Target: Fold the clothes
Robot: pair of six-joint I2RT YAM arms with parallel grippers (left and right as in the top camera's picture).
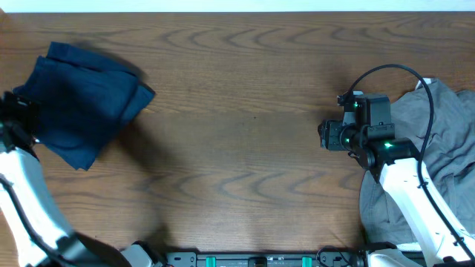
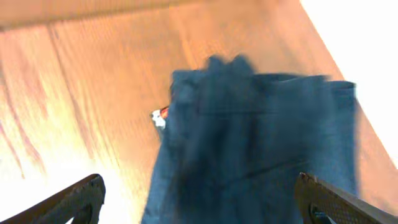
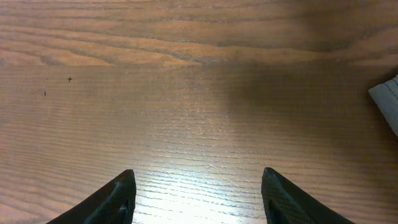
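A dark navy garment (image 1: 82, 100) lies folded in a bundle at the table's far left. In the left wrist view it (image 2: 261, 143) is blurred, with a small white and red tag (image 2: 160, 116) at its edge. My left gripper (image 2: 202, 199) is open, its fingers spread either side of the navy cloth and holding nothing; in the overhead view it (image 1: 21, 119) sits at the bundle's left edge. A light grey garment (image 1: 438, 148) lies crumpled at the right, partly under my right arm. My right gripper (image 1: 326, 136) (image 3: 198, 186) is open and empty over bare wood, left of the grey garment.
The wooden table (image 1: 245, 148) stretches between the two garments. A corner of the grey cloth (image 3: 388, 99) shows at the right edge of the right wrist view. A black cable (image 1: 401, 74) loops above the right wrist.
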